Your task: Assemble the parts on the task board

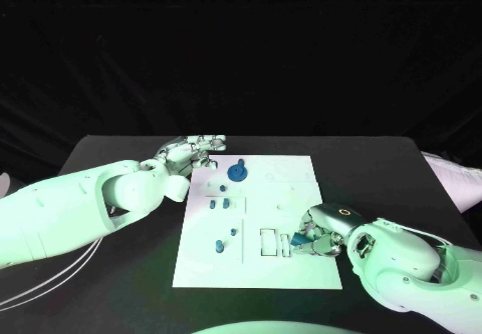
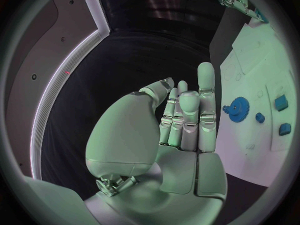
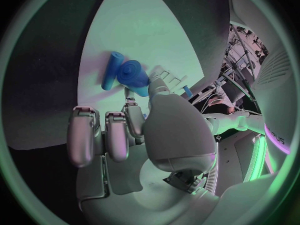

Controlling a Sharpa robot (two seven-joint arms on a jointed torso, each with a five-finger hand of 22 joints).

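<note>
The white task board (image 1: 291, 268) lies in the middle of the black table. My right hand (image 1: 323, 233) rests at the board's right edge, near its front, and pinches a blue part (image 1: 298, 241) at its fingertips. In the right wrist view that blue part (image 3: 133, 75) is a round piece with a rod-like end, held just above the board (image 3: 137, 30). My left hand (image 1: 191, 149) hovers by the board's far left corner, fingers straight and holding nothing; the left wrist view shows this hand (image 2: 184, 120) empty. A blue gear (image 1: 237, 172) stands near the far edge.
Several small blue parts sit on the board's left half, among them a pair (image 1: 220, 204) side by side and one (image 1: 219, 245) nearer the front. Rectangular slots (image 1: 268, 242) lie just left of my right hand. Black table surrounds the board.
</note>
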